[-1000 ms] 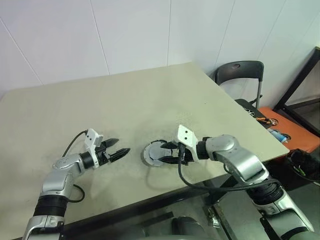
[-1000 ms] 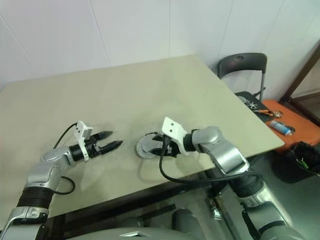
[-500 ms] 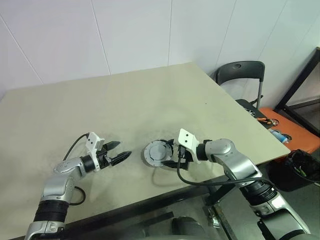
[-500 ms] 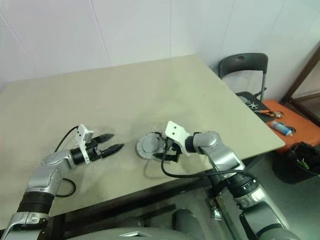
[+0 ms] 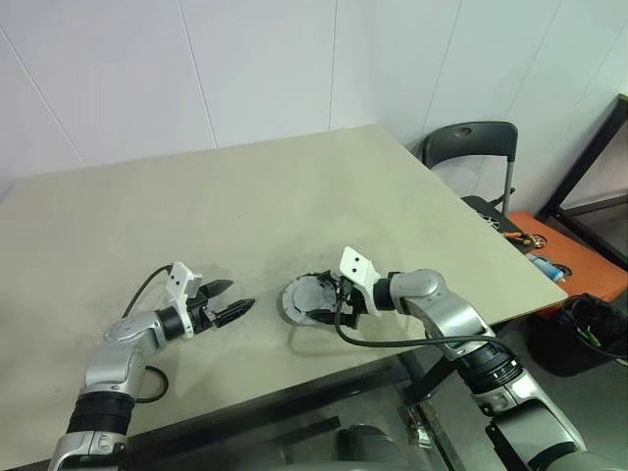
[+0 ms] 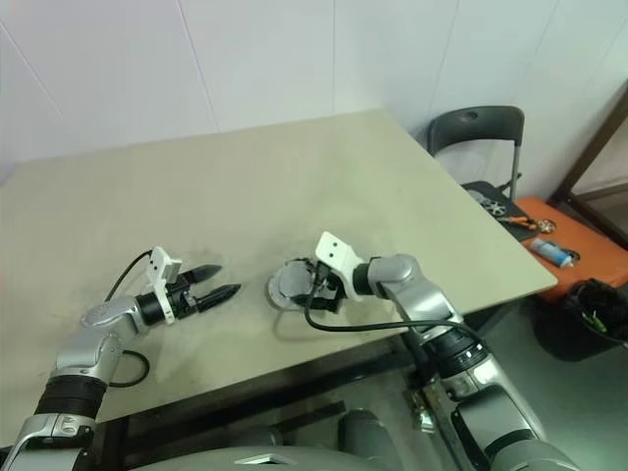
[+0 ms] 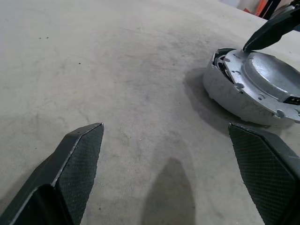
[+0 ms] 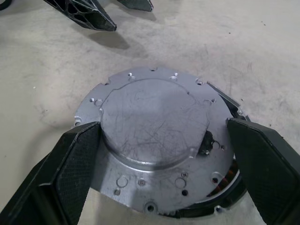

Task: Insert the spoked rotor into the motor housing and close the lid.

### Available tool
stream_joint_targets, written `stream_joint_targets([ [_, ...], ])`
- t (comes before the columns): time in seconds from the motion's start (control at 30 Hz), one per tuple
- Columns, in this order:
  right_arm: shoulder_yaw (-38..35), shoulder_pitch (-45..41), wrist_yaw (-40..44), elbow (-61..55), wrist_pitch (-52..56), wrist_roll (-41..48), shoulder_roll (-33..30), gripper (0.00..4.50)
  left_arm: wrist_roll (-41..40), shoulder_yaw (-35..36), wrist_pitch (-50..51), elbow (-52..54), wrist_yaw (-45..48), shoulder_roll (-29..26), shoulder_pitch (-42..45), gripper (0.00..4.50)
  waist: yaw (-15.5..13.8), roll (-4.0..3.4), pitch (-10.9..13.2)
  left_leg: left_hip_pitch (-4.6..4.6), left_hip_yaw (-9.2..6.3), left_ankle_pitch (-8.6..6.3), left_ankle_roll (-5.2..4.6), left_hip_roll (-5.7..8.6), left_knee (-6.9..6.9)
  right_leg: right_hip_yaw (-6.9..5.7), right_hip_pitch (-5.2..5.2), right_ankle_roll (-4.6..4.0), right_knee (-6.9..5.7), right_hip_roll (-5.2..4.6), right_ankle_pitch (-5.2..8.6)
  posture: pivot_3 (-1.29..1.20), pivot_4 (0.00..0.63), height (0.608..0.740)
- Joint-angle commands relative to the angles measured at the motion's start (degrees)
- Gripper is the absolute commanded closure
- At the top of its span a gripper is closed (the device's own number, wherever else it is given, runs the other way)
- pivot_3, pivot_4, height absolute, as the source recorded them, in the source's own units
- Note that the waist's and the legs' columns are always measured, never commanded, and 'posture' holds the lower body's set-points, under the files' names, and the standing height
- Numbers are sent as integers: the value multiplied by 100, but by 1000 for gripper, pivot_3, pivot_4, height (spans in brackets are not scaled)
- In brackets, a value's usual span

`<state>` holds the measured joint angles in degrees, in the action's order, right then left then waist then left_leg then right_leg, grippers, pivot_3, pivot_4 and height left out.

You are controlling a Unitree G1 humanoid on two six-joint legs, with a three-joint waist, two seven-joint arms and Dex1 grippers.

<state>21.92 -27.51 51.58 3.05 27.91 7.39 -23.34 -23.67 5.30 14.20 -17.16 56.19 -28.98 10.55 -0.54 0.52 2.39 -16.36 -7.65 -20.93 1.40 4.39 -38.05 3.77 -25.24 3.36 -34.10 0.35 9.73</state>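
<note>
Motor housing (image 8: 159,154) sits on the worktop (image 5: 245,206) near its front edge, with the lid (image 8: 154,119) lying on top, slightly askew (a sliver of copper windings shows at one side). Right hand (image 8: 159,140) spread wide, one finger on either side of the lid, gripping nothing. Left hand (image 5: 228,299) open and empty, hovering over bare worktop, well apart from the housing.

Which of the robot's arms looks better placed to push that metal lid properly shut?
The right one, probably. The right gripper hangs open directly over the lid, a finger on either side. The lid sits askew on the motor housing. The left gripper is open too, but stands apart, over bare table.
</note>
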Motion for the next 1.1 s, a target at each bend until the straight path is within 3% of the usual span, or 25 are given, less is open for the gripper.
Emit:
stream_joint_targets([
  [0.03,-12,-129,-110,47,-180,-141,102,24,24,100,-145,12,32,-49,165,0,1,0,0,0,0,0,0,0,0,0,0,0,0,0,0,0,0,740],
  [0.13,27,-98,-173,153,-311,-246,172,24,24,100,-142,-13,33,-49,195,0,3,0,0,0,0,0,0,0,0,0,0,0,0,0,0,0,0,740],
  [0.23,-4,-49,-325,459,-539,-357,285,595,15,93,-91,7,28,-57,239,0,16,0,-1,2,0,0,0,0,0,0,1,0,-1,0,0,0,0,740],
  [0.3,-22,-41,-389,596,-573,-400,319,1236,11,90,-48,32,16,-64,266,0,23,0,-2,4,0,0,0,0,0,0,4,-2,-2,0,-1,0,0,740],
  [0.33,-24,-39,-416,636,-574,-426,323,1316,10,90,-31,41,11,-68,278,0,32,0,-2,9,0,0,0,0,-1,0,10,-2,-3,1,-1,0,0,740],
  [0.67,-262,1,-466,780,-424,-254,328,1316,16,81,66,56,-27,-77,382,0,116,-2,0,82,3,1,0,-1,-7,-3,91,15,0,0,13,0,0,740],
  [0.87,-679,-38,-306,640,87,355,364,1316,24,85,69,54,-44,-78,405,0,106,-4,1,73,0,0,0,0,-7,-3,85,16,6,-3,11,0,0,740],
  [1.1,-591,1,-345,667,-143,124,295,1316,7,88,146,89,-33,-117,435,0,114,-4,1,20,-1,-1,-1,0,-4,-3,34,1,8,-4,0,0,0,740],
])
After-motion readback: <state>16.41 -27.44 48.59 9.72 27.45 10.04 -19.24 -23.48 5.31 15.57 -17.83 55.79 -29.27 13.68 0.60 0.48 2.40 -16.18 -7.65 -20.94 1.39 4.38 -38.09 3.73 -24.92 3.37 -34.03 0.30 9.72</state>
